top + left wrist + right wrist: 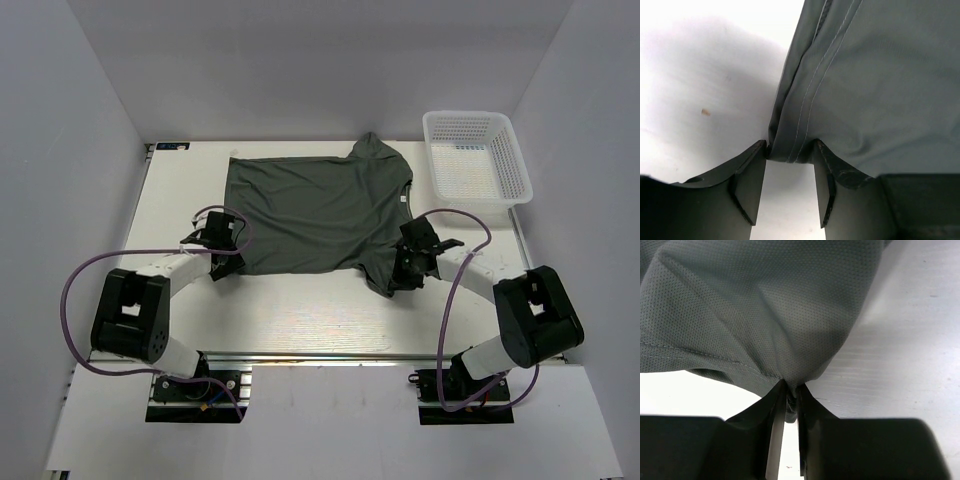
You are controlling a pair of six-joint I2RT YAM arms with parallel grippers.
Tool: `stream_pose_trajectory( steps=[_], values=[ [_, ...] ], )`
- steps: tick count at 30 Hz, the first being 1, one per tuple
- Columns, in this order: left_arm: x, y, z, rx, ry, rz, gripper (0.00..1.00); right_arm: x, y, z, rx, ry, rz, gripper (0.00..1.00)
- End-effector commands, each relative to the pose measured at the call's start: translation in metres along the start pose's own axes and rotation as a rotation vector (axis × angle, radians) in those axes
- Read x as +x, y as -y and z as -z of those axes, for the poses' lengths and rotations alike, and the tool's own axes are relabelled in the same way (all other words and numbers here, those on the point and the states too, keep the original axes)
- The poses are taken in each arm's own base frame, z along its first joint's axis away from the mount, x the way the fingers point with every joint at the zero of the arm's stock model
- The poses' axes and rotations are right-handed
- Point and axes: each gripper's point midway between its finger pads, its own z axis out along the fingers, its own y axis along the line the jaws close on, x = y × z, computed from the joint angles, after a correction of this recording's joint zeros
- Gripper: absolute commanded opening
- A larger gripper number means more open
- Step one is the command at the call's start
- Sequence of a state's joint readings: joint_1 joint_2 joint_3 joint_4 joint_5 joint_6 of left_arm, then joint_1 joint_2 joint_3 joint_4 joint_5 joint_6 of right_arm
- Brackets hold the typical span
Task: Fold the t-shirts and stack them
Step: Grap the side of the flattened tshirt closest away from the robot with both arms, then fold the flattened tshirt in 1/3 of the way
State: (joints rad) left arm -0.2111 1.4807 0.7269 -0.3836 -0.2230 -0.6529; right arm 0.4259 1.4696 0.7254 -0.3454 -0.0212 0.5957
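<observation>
Black-and-white arms (130, 318) carry looping purple cables (66, 295).

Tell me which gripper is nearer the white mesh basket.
Right. The right gripper pinches the t-shirt sleeve, just left of the basket; the left gripper is closing on the hem at the t-shirt's opposite end, farther away.

Both arms are low, with forearms angled inward from the outer joints. On my left wrist feed, the left gripper (790, 150) has its fingers (752, 175) partway apart, and a fold of t-shirt (880, 75) hem fills the gap at the tips. The right gripper (791, 390) has its fingers (815, 410) nearly meeting. Cloth is pinched between the tips and bunches just beyond them.
</observation>
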Motion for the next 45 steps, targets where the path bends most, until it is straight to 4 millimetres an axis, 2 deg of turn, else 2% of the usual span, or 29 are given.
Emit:
stream_pose_trajectory(
  steps=[1, 3, 5, 6, 9, 10, 11, 14, 16, 17, 19, 20, 24, 25, 28, 29, 33, 37, 38, 40, 42, 43, 45],
  values=[
    [0.018, -0.008, -0.012, -0.036, -0.071, 0.006, 0.52, 0.007, 0.015, 0.003, 0.066, -0.008, 0.003, 0.20],
    [0.022, -0.008, -0.014, -0.037, -0.087, 0.003, 0.52, 0.011, 0.017, 0.002, 0.067, -0.023, 0.007, 0.20],
    [0.020, -0.006, -0.015, -0.032, -0.080, 0.005, 0.48, 0.012, 0.018, 0.002, 0.068, -0.026, 0.005, 0.20],
    [0.020, -0.006, -0.015, -0.032, -0.080, 0.005, 0.44, 0.013, 0.019, 0.002, 0.068, -0.025, 0.001, 0.16],
    [0.018, -0.006, -0.011, -0.033, -0.081, 0.005, 0.18, 0.011, 0.018, 0.008, 0.066, -0.016, 0.007, 0.08],
    [0.018, -0.007, -0.008, -0.033, -0.081, 0.005, 0.04, 0.010, 0.016, 0.014, 0.056, -0.008, 0.011, 0.00],
    [0.017, -0.007, -0.003, -0.029, -0.077, 0.006, 0.00, 0.009, 0.015, 0.017, 0.055, -0.003, 0.013, 0.00],
    [0.014, -0.008, 0.007, -0.022, -0.067, 0.009, 0.00, 0.005, 0.014, 0.033, 0.055, 0.021, 0.022, 0.00],
    [0.002, -0.002, 0.019, 0.011, -0.025, 0.020, 0.00, 0.003, 0.014, 0.045, 0.062, 0.028, 0.028, 0.00],
    [0.004, -0.005, 0.024, 0.006, -0.032, 0.018, 0.00, -0.001, 0.014, 0.053, 0.062, 0.052, 0.030, 0.00],
    [-0.004, -0.002, 0.036, 0.030, -0.001, 0.026, 0.00, 0.001, 0.015, 0.063, 0.077, 0.042, 0.027, 0.00],
    [-0.001, -0.003, 0.041, 0.032, -0.012, 0.034, 0.00, 0.001, 0.017, 0.066, 0.087, 0.045, 0.032, 0.00],
    [0.002, -0.009, 0.055, 0.056, 0.016, 0.075, 0.00, 0.018, 0.018, 0.081, 0.054, 0.011, 0.025, 0.00],
    [0.014, -0.011, 0.054, 0.065, -0.014, 0.083, 0.00, 0.029, 0.022, 0.079, 0.051, -0.011, 0.025, 0.00],
    [0.030, -0.017, 0.053, 0.070, -0.042, 0.100, 0.00, 0.046, 0.026, 0.076, 0.035, -0.049, 0.015, 0.00],
    [0.034, -0.019, 0.052, 0.065, -0.049, 0.098, 0.00, 0.061, 0.035, 0.069, 0.054, -0.089, 0.002, 0.00],
    [0.050, -0.029, 0.050, 0.047, -0.084, 0.092, 0.00, 0.080, 0.039, 0.062, 0.033, -0.152, 0.015, 0.00],
    [0.050, -0.013, 0.054, 0.134, -0.085, 0.083, 0.00, 0.062, 0.024, 0.064, -0.031, -0.090, 0.051, 0.00],
    [0.039, -0.006, 0.058, 0.152, -0.063, 0.087, 0.00, 0.046, 0.012, 0.071, -0.058, -0.050, 0.063, 0.00],
    [0.029, 0.002, 0.063, 0.179, -0.044, 0.081, 0.00, 0.037, 0.006, 0.072, -0.066, -0.039, 0.089, 0.00],
    [0.014, 0.009, 0.070, 0.192, -0.015, 0.085, 0.00, 0.012, -0.009, 0.082, -0.086, 0.016, 0.101, 0.00],
    [0.013, 0.010, 0.071, 0.185, -0.023, 0.084, 0.00, 0.006, -0.010, 0.083, -0.082, 0.024, 0.110, 0.00],
    [-0.002, 0.016, 0.077, 0.203, 0.008, 0.098, 0.00, -0.013, -0.019, 0.086, -0.075, 0.048, 0.115, 0.00]
  ],
)
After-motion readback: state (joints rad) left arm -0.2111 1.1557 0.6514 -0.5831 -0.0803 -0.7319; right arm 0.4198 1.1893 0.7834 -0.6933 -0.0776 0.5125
